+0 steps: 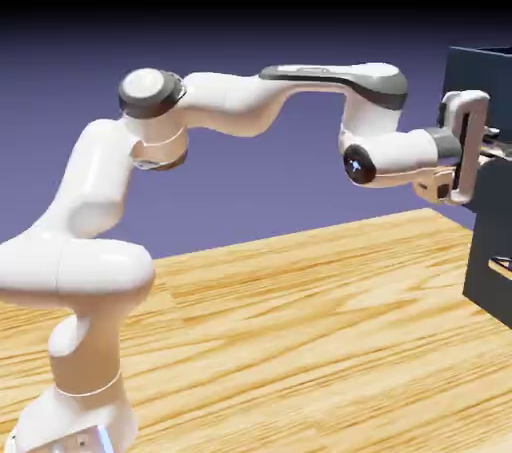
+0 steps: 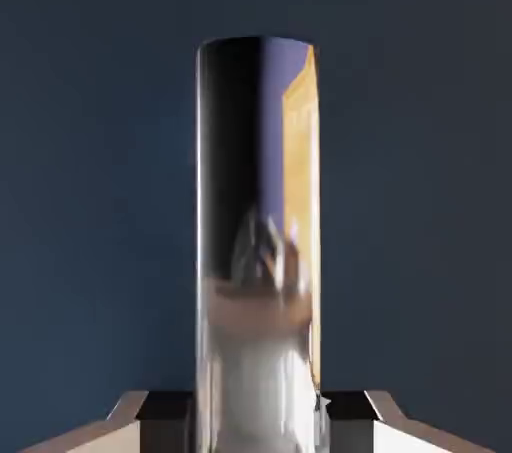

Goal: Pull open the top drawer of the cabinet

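Observation:
The dark navy cabinet [image 1: 490, 241] stands at the exterior view's right edge, cut off by the frame. Its top drawer [image 1: 476, 73] is the uppermost section, and my gripper [image 1: 488, 148] reaches level against its front. In the hand view the flat navy drawer front [image 2: 90, 191] fills the picture. A shiny metal bar handle [image 2: 258, 191] runs up the middle of that view. My gripper [image 2: 258, 419] has a fingertip [image 2: 150, 419] pressed to each side of the bar, so it is shut on the handle.
The wooden table [image 1: 300, 321] stretches between the robot's base and the cabinet. A thin light handle [image 1: 498, 263] shows on the cabinet's lower section, below my hand.

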### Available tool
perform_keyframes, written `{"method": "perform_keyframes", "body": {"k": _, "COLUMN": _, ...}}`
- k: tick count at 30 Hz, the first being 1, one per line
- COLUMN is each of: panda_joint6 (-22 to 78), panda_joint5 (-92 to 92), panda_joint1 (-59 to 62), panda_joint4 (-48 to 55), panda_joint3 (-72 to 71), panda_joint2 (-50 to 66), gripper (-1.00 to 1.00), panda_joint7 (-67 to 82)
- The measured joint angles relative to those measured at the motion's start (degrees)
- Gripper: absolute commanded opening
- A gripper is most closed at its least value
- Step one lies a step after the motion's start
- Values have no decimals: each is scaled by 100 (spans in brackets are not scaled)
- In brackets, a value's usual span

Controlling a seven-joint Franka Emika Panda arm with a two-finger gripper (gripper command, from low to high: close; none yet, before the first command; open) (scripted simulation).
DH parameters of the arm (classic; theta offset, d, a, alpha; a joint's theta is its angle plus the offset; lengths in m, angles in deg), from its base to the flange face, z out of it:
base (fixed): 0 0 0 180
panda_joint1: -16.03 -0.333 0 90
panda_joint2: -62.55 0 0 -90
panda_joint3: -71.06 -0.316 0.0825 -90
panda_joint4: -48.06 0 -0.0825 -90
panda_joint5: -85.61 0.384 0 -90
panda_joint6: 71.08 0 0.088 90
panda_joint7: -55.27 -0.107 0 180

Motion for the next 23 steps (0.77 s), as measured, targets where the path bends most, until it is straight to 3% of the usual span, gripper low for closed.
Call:
{"method": "perform_keyframes", "body": {"k": 8, "panda_joint6": -664, "panda_joint5": -36, "panda_joint1": 214, "panda_joint4": 273, "panda_joint3": -827, "panda_joint2": -1664, "gripper": -100, "panda_joint7": 1620}}
{"method": "perform_keyframes", "body": {"k": 19, "panda_joint6": -340, "panda_joint5": -122, "panda_joint1": -2066, "panda_joint4": -1328, "panda_joint3": 1209, "panda_joint2": -2018, "gripper": -100, "panda_joint7": 1998}}
{"method": "perform_keyframes", "body": {"k": 20, "panda_joint6": -320, "panda_joint5": -134, "panda_joint1": -2173, "panda_joint4": -1402, "panda_joint3": 1314, "panda_joint2": -1997, "gripper": 100, "panda_joint7": 1982}}
{"method": "perform_keyframes", "body": {"k": 23, "panda_joint6": -290, "panda_joint5": -175, "panda_joint1": -2384, "panda_joint4": -1547, "panda_joint3": 1515, "panda_joint2": -1950, "gripper": 100, "panda_joint7": 1958}}
